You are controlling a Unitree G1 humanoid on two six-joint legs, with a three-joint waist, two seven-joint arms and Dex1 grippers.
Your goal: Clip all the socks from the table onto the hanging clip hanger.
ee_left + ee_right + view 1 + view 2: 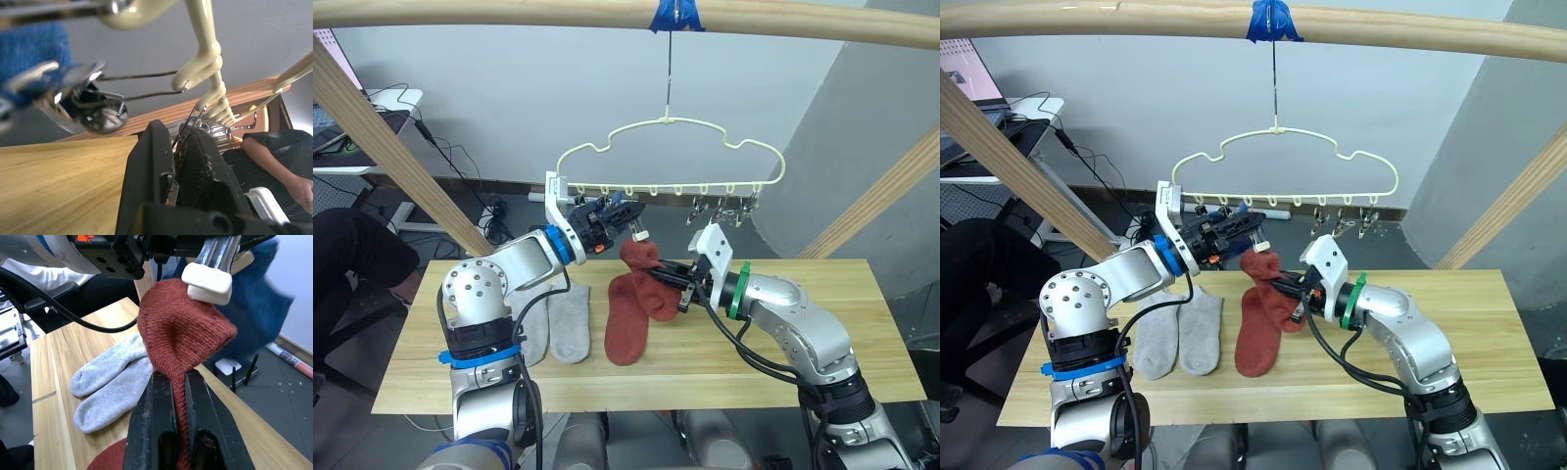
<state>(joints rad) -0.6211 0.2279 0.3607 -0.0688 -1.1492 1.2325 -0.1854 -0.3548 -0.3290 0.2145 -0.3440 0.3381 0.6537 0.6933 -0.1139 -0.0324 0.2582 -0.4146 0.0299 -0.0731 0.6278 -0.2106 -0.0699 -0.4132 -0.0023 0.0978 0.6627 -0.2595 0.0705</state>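
Now my right gripper [178,382] is closed on a rust red sock [183,335], and my left gripper [631,212] squeezes a silver clip [209,281] above it.

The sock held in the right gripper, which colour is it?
Rust red sock, clearest in the right wrist view.

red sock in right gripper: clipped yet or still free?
Cannot tell. The right gripper pinches the red sock, whose top meets a clip squeezed by the left gripper.
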